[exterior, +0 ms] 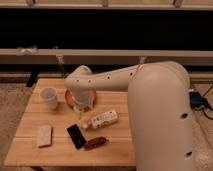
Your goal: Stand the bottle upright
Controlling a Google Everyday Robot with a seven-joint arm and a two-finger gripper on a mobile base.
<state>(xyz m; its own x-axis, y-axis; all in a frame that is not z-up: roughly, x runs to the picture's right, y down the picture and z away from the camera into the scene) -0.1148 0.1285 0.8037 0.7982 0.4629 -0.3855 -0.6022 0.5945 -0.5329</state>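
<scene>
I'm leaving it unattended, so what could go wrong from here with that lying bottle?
The bottle lies on its side, so it may roll away when the open gripper, over the orange plate by its cap end, closes in. The black phone sits just beside the bottle; a nudge could shove it toward the table edge.

I took the bottle (101,119) as my reference: it lay on its side on the counter (117,152), about mid-way across. The end effector (82,106) hung just behind the bottle and to its left, over the plate (68,95), which sat on the counter there. The cup (49,97) stood farther left of the bottle, beside the plate. The phone (76,136) lay in front of the bottle, to its left; the oblong object (95,143) lay directly in front of the bottle. The flat block (44,135) lay well left of the bottle.
</scene>
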